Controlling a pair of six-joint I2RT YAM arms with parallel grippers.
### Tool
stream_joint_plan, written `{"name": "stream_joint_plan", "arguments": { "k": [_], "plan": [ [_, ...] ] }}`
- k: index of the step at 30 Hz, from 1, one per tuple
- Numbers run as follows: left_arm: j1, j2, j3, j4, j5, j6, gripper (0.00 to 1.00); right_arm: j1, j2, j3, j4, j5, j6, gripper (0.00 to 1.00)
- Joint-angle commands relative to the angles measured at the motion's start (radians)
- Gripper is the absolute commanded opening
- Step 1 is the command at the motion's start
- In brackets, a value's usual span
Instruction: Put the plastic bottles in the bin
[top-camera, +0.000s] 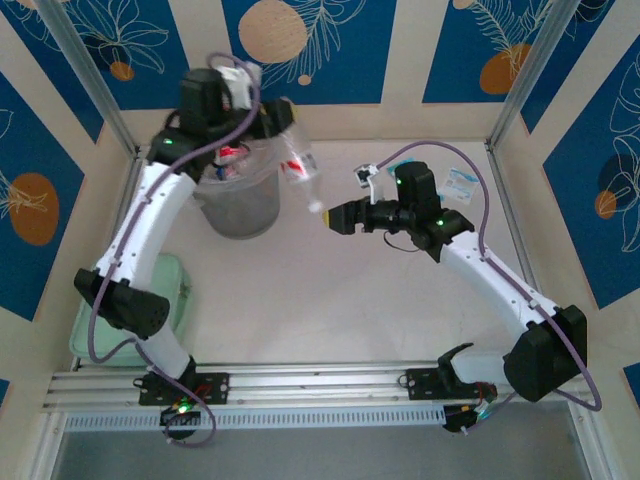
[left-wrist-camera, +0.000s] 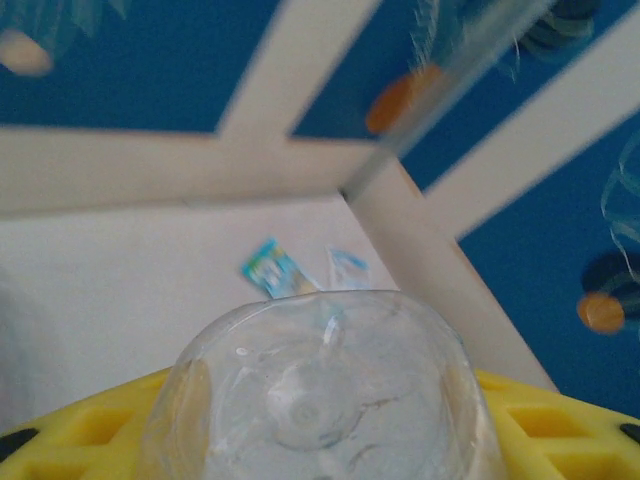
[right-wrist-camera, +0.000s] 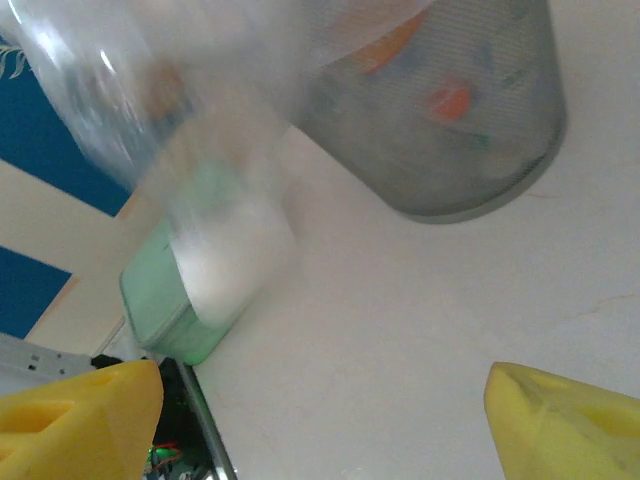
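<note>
Bin (top-camera: 240, 212) position governs this step: it stands at the far left of the table (top-camera: 330, 300), under the left arm. We judge the step in hand to be dropping one bottle (top-camera: 300, 165) into it.

The left gripper (top-camera: 280, 125) grips that bottle by its base end, with a finger pressed on each side, as the left wrist view shows. From there the bottle slants down and to the right. In the top view it hangs beside the bin's right rim, not over the mouth. The right gripper (top-camera: 333, 216) is spread wide and holds nothing, just beside the bottle's white cap.

Recommended procedure:
1. We swing the left wrist to the left until the whole bottle, cap included, is above the mouth.
2. We keep the cap lowest, so the bottle falls in lengthwise.
3. We part the fingers only then, without touching the rim, since the bin looks light enough to tip.
4. We keep the right gripper clear of the bottle's path.

Count:
- Arms: two.
- Bin: one.
- Pad (top-camera: 172, 290), pale green, near left: one.
- Bottles: one in the grip. More show through the bin wall as red and orange patches, but we cannot tell how many.
- Packets (left-wrist-camera: 272, 268): two, side by side near the far right corner.
</note>
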Motion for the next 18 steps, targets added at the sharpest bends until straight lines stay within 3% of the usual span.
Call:
{"name": "stream_joint_plan", "arguments": {
  "k": [1,4,9,18],
  "plan": [
    [0.109,-0.002,0.111,-0.037,-0.023,0.052,0.42,-0.015,-0.038,-0.022,-0.036,0.017,0.013,0.84],
    [0.179,-0.007,0.184,-0.063,-0.124,0.121,0.41,-0.022,-0.042,-0.034,-0.044,0.024,0.014,0.84],
    [0.22,0.028,0.296,-0.149,-0.361,0.295,0.37,-0.025,-0.035,-0.043,-0.049,0.026,0.008,0.84],
    [0.224,0.239,0.491,-0.357,-0.453,0.498,0.36,-0.025,-0.037,-0.052,-0.066,0.036,0.0,0.84]
  ]
}}
